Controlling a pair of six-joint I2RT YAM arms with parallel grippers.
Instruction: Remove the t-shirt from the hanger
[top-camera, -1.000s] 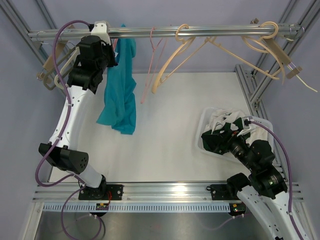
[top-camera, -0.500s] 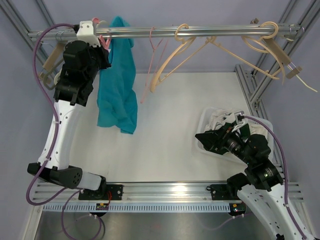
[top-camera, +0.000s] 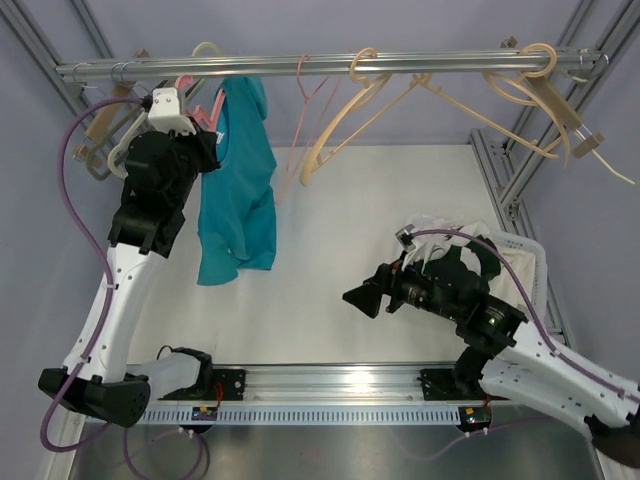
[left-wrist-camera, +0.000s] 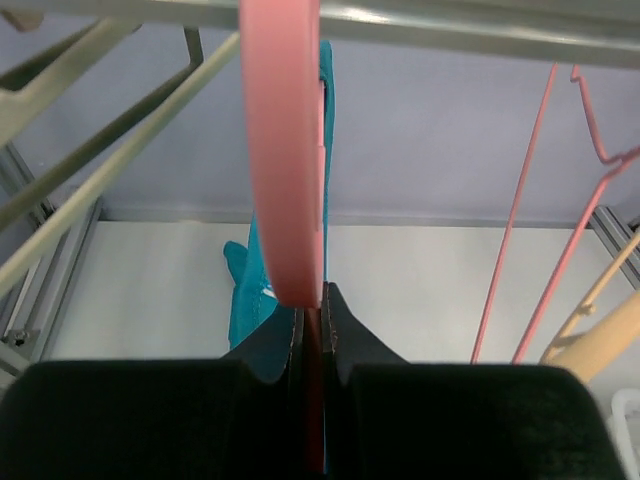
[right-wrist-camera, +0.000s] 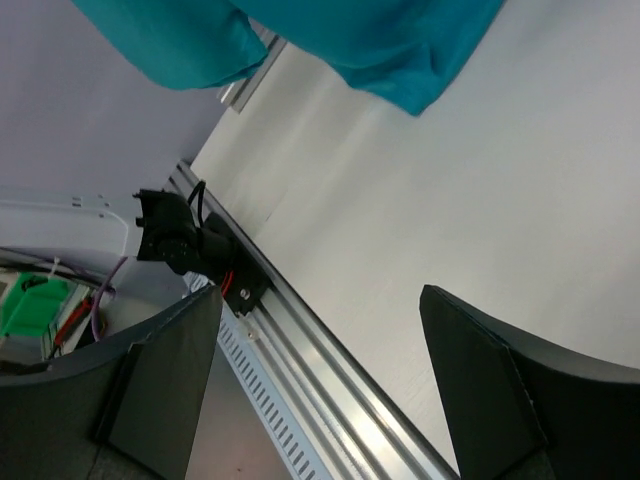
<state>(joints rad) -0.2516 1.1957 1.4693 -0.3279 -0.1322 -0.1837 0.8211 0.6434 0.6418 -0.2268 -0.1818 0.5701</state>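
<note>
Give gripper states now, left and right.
Left gripper: shut on the pink plastic hanger carrying the teal t-shirt.
Right gripper: open, holding nothing.

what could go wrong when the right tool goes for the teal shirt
The left tool is shut on just the thin edge of the pink hanger; a hard tug on the t-shirt might twist or slip it free. The thin wire hanger hangs right beside the shirt, so a sideways pull could snag it. The right tool, open and apart from the cloth, may catch only a loose fold.
</note>
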